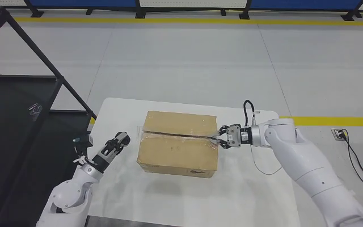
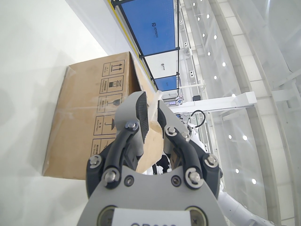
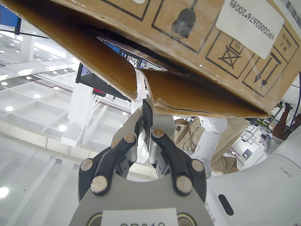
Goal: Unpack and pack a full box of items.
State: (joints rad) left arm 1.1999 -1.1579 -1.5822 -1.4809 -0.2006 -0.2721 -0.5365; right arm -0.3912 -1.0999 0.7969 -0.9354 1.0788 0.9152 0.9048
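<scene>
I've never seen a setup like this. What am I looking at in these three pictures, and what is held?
This is a robot with two arms, each ending in a pinching gripper. The top view looks down from a camera on the robot at a white table with a cardboard box on it. The other two pictures come from cameras on the wrists, each showing its own gripper. The right gripper is shut on clear tape at the box's end, where the top flaps meet. The left gripper is by the opposite end; it is part open and holds nothing yet.

A white table (image 1: 238,193) stands beside a black frame (image 1: 34,49), with a yellow line (image 1: 170,20) across the floor beyond.
</scene>
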